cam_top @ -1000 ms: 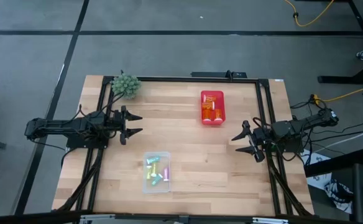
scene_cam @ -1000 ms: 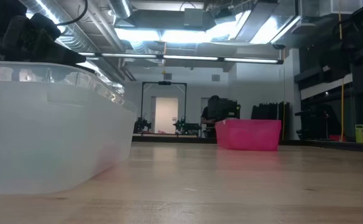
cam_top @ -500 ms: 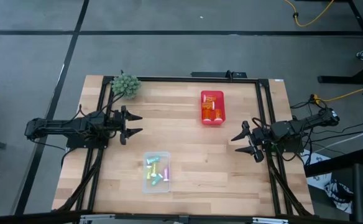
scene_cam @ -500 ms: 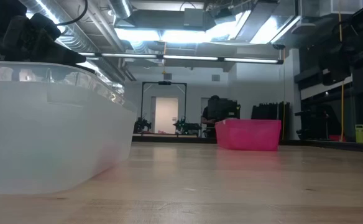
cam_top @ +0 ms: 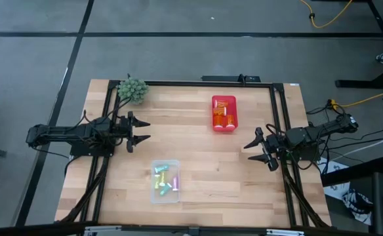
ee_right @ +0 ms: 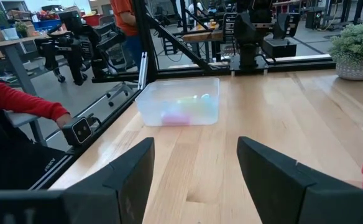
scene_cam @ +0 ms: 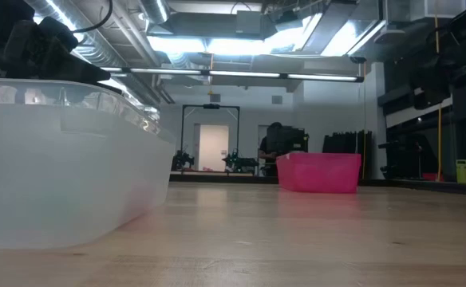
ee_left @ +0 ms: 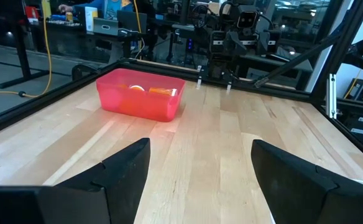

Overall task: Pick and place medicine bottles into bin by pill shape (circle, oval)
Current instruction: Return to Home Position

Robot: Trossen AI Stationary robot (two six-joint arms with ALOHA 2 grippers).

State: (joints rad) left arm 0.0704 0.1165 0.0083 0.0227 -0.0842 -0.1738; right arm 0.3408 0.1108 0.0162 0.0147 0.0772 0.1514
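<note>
Several orange medicine bottles [cam_top: 224, 117] lie in the red bin [cam_top: 223, 113] at the table's far middle; the bin also shows in the left wrist view [ee_left: 141, 93]. Several pastel bottles [cam_top: 164, 181] lie in the clear bin [cam_top: 166, 181] near the front, which also shows in the right wrist view [ee_right: 179, 101]. My left gripper [cam_top: 141, 131] is open and empty at the table's left side. My right gripper [cam_top: 252, 152] is open and empty at the table's right side. Both grippers point toward the table's middle.
A spiky green ball plant [cam_top: 132, 89] stands at the far left corner. Black frame rails [cam_top: 280, 131] run along the table's sides. A person's red sleeve and hand [ee_right: 26, 106] show beyond the table's near edge in the right wrist view. Bare wood lies between the bins.
</note>
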